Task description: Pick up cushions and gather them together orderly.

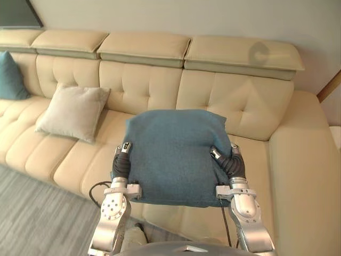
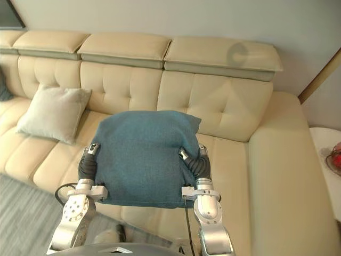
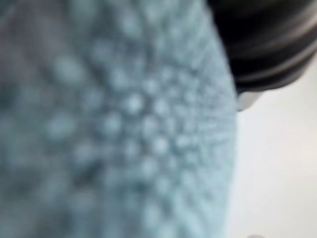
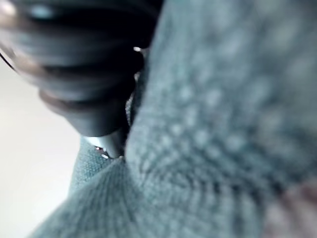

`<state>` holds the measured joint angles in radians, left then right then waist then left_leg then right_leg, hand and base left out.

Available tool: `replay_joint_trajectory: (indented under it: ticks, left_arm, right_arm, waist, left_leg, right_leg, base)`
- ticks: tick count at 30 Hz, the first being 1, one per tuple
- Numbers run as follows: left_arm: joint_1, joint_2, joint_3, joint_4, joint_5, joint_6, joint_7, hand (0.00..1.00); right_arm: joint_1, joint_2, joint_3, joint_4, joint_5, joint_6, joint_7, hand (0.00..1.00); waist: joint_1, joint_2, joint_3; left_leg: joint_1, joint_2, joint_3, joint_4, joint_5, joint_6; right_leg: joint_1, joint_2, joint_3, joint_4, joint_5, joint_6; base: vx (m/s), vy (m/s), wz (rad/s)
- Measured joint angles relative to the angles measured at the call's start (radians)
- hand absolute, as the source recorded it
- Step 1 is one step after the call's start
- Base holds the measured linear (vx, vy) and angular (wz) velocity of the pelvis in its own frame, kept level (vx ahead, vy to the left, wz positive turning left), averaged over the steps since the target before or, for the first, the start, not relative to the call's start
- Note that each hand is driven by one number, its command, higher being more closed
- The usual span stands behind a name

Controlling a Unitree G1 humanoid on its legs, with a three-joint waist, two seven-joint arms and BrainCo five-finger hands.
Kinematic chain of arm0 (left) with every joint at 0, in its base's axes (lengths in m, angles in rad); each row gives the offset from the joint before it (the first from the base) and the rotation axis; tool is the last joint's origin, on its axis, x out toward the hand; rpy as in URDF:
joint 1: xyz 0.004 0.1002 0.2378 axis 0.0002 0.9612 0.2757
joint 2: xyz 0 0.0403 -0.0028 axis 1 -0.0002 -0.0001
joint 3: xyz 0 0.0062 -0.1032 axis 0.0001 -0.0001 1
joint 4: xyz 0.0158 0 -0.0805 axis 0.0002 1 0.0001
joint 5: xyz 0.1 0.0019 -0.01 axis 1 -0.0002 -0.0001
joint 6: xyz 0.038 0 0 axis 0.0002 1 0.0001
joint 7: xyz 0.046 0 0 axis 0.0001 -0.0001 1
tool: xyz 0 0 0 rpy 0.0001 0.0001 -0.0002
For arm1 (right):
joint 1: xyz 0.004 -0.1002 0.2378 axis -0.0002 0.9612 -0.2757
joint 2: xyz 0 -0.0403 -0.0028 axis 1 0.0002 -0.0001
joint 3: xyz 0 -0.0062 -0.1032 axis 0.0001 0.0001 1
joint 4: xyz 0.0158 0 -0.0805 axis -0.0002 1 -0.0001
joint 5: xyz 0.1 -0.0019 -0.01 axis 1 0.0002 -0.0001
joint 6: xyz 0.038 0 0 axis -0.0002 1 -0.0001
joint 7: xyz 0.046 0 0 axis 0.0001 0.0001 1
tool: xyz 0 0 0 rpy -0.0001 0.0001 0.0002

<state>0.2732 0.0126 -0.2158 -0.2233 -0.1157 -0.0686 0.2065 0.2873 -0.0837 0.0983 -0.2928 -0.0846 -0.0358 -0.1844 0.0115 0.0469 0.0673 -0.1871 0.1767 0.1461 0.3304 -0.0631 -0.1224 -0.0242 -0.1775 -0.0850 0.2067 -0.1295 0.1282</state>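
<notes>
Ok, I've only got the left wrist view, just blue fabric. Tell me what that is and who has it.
Observer: It's a teal cushion, carried between the left hand and the right hand, one at each side edge.
Operator: Give me what's under it.
Observer: A cream sofa; the cushion is held above the front of its seat.
Operator: Name the other cushions.
Observer: Two, both on the sofa to the robot's left: a beige cushion leaning on the back, and a second teal cushion beyond it.
</notes>
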Motion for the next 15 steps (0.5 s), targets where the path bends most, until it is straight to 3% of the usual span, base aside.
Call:
replay_joint_trajectory:
  ticks: [1, 4, 7, 10, 12, 13, 15]
  left_arm:
    - [0.002, 0.012, 0.006, -0.003, 0.000, 0.000, 0.000, 1.00]
    - [0.040, 0.020, 0.019, -0.004, -0.001, 0.001, 0.000, 1.00]
    - [0.061, 0.020, 0.017, -0.004, -0.001, 0.001, -0.001, 1.00]
    - [0.061, 0.027, 0.018, -0.006, -0.001, 0.001, -0.001, 1.00]
    - [0.057, 0.027, 0.019, -0.005, -0.001, 0.001, 0.000, 1.00]
    - [0.057, 0.027, 0.018, 0.002, -0.001, 0.001, 0.000, 1.00]
    - [0.054, 0.024, 0.012, 0.035, -0.001, 0.003, -0.001, 1.00]
  right_arm:
    - [0.016, 0.036, 0.004, 0.000, 0.000, 0.000, 0.003, 1.00]
    - [0.027, 0.055, 0.018, 0.000, -0.001, 0.001, 0.020, 1.00]
    - [0.038, 0.057, 0.018, 0.000, -0.002, 0.000, 0.031, 1.00]
    - [0.029, 0.058, 0.021, 0.016, -0.002, 0.000, 0.031, 1.00]
    - [-0.019, 0.055, 0.020, 0.100, -0.001, -0.003, 0.030, 1.00]
    - [-0.020, 0.053, 0.020, 0.120, -0.001, -0.003, 0.030, 1.00]
    - [-0.020, 0.036, 0.020, 0.161, -0.001, -0.002, 0.030, 1.00]
  waist:
    - [-0.003, -0.038, 0.000]
    - [0.000, -0.054, -0.001]
    - [0.010, -0.069, -0.005]
    - [0.022, -0.084, -0.030]
    - [-0.002, -0.103, -0.040]
    - [-0.009, -0.107, -0.042]
    - [-0.032, -0.090, -0.040]
  left_leg:
    - [0.000, -0.034, -0.017, 0.006, -0.004, 0.004]
    - [0.027, -0.038, 0.021, 0.004, -0.036, 0.024]
    - [0.065, -0.028, 0.098, 0.006, -0.086, 0.020]
    - [0.072, -0.024, 0.175, -0.035, -0.105, 0.022]
    - [0.088, -0.022, 0.199, -0.080, -0.100, 0.019]
    - [0.092, -0.025, 0.194, -0.076, -0.100, 0.018]
    - [0.113, -0.012, 0.190, -0.073, -0.096, 0.006]
  right_leg:
    - [0.000, -0.027, 0.011, -0.007, 0.005, 0.008]
    - [-0.009, -0.027, 0.063, -0.016, 0.039, 0.012]
    - [-0.034, -0.020, 0.158, -0.049, 0.048, 0.025]
    - [-0.130, 0.009, 0.265, -0.087, 0.076, -0.028]
    - [-0.178, 0.020, 0.255, -0.107, 0.112, -0.083]
    - [-0.182, 0.020, 0.255, -0.115, 0.149, -0.078]
    - [-0.167, 0.031, 0.244, -0.126, 0.199, -0.035]
  base:
    - [0.11, 0.221, -0.02]
    - [0.00, 0.163, -0.47]
    - [-0.12, 0.049, -1.08]
    - [-0.12, 0.081, -1.61]
    - [-0.06, 0.055, -1.38]
    - [0.06, -0.006, -0.75]
    - [0.09, -0.057, -0.27]
